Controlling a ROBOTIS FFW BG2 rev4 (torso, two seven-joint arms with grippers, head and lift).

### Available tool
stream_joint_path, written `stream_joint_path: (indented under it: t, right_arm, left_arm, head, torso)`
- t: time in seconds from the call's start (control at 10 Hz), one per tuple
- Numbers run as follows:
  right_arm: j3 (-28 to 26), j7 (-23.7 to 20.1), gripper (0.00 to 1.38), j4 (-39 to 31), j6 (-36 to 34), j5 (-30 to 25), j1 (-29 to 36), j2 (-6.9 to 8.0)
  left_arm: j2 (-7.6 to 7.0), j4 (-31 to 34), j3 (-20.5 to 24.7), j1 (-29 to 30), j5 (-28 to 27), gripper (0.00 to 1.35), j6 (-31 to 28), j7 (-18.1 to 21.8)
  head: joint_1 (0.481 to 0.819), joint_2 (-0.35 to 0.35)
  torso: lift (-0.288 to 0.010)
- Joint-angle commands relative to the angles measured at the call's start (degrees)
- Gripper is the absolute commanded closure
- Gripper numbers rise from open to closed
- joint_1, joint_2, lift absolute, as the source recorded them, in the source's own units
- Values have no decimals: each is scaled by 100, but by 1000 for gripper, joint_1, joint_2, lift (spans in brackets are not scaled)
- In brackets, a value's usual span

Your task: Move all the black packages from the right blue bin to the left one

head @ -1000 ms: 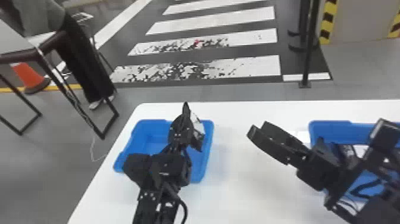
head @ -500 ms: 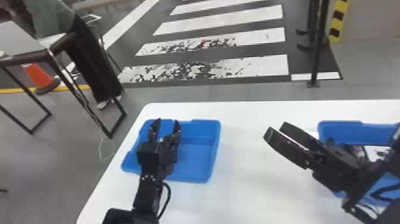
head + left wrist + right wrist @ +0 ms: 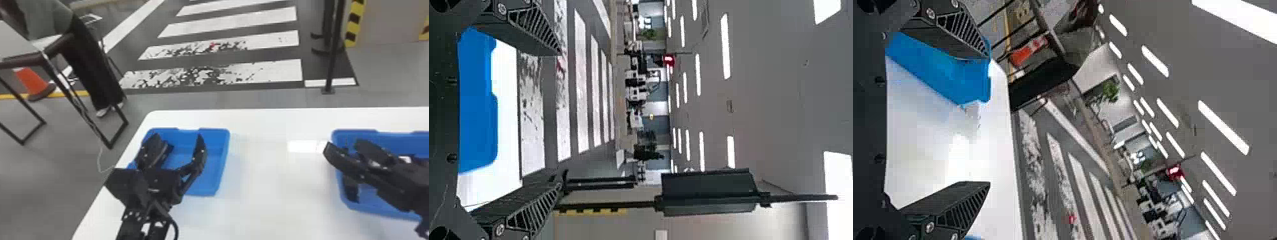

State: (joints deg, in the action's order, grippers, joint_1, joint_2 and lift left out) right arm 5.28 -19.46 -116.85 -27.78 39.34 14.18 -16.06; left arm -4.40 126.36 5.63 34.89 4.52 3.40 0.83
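The left black gripper (image 3: 177,137) is holding its jaws wide with nothing between them, and the right black gripper (image 3: 343,145) is spreading its jaws too, pinching nothing. The left one is hanging over the blue plastic left bin (image 3: 222,159), maybe for letting things drop there. The right one is hanging over the blue plastic right bin (image 3: 367,207), maybe for picking. A flat dark thing, probably a black package (image 3: 351,190), is lying by that bin's near left corner. The left bin is sitting near the white table's (image 3: 261,191) far left corner. I'm counting two grippers, two bins, two likely packages; hidden ones I can't count.
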Motion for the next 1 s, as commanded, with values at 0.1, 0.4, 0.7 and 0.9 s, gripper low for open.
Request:
stream_joint_path:
  t: [0.1,0.4,0.7,0.9]
  right_arm:
    - [-322,461,140,-275,-1004,-152,227,77]
    - [-345,1173,142,-430,-1623,-61,269,95]
    - [-539,1445,183,-135,-1763,-61,171,156]
    - [-596,1445,194,273,-1721,-83,-26,183]
  left_arm:
    - [-25,773,-506,729,473,79,-214,171]
    - [-52,787,-563,715,496,82,-284,250]
    - [-61,787,-574,687,496,82,-298,259]
    - [-61,787,-574,687,496,87,-298,268]
  head:
    - [695,210]
    - [695,125]
    - [695,107]
    - [695,86]
  torso:
    - [-132]
    - [-132]
    - [-132]
    - [-132]
